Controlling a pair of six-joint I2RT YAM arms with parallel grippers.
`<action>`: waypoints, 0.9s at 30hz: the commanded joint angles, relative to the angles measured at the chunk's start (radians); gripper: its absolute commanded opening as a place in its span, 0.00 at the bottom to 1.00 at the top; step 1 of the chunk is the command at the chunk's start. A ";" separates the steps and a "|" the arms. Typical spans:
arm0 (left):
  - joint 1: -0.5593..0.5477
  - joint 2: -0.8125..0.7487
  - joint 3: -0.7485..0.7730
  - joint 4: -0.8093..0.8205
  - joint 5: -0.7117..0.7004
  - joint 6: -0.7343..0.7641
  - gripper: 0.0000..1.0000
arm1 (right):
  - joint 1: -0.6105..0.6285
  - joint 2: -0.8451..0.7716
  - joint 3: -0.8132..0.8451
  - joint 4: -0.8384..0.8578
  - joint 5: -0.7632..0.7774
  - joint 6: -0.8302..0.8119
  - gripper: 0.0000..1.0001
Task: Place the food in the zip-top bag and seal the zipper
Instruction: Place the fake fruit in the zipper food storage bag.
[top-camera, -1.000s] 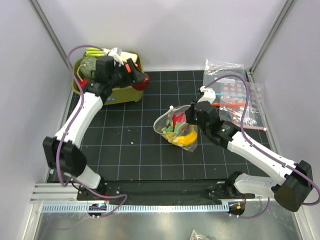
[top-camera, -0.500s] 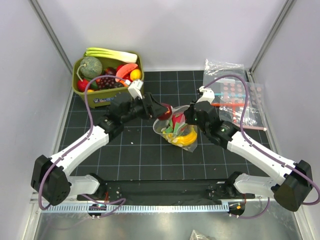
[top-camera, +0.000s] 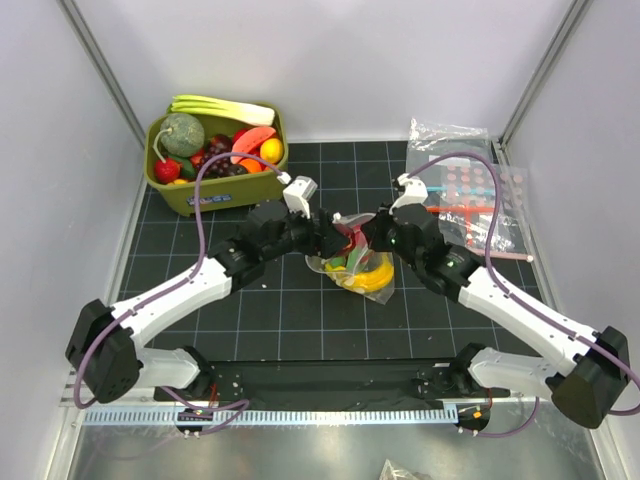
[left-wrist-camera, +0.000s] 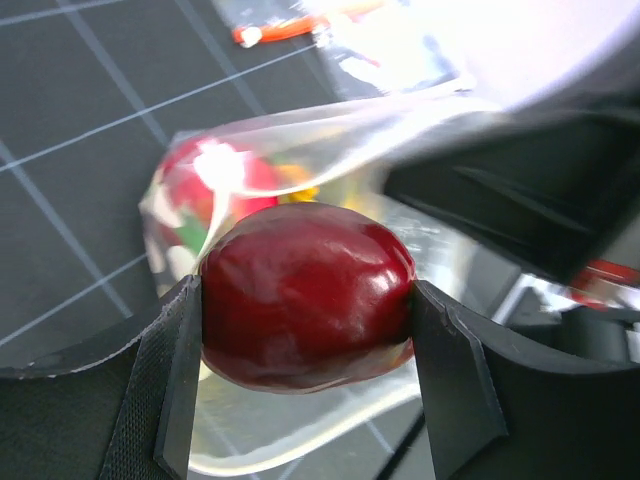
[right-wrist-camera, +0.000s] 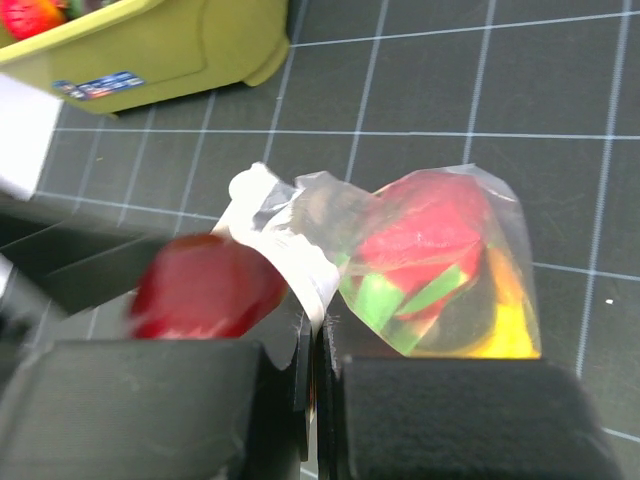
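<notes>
The left gripper's (left-wrist-camera: 308, 350) jaws clamp one glossy dark-red fruit (left-wrist-camera: 300, 285) just beside the bag's (right-wrist-camera: 440, 250) mouth. The right gripper's (right-wrist-camera: 318, 345) jaws pinch that mouth's rim. The one clear bag lies mid-mat (top-camera: 250, 300), holding red, green and yellow pieces.

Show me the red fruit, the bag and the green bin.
red fruit (left-wrist-camera: 305, 295): left wrist view, middle of its glossy skin.
bag (right-wrist-camera: 440, 250): right wrist view, clear side over the food.
bin (top-camera: 170, 195): top view, front wall.
</notes>
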 joint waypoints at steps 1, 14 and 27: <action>-0.002 0.048 0.040 -0.011 -0.065 0.059 0.23 | -0.005 -0.069 -0.015 0.107 -0.054 -0.009 0.01; -0.036 0.074 0.074 -0.024 -0.002 0.102 0.36 | -0.005 -0.126 -0.084 0.215 -0.146 -0.013 0.01; -0.108 0.166 0.141 -0.068 0.004 0.126 0.79 | -0.005 -0.224 -0.179 0.345 -0.125 0.018 0.01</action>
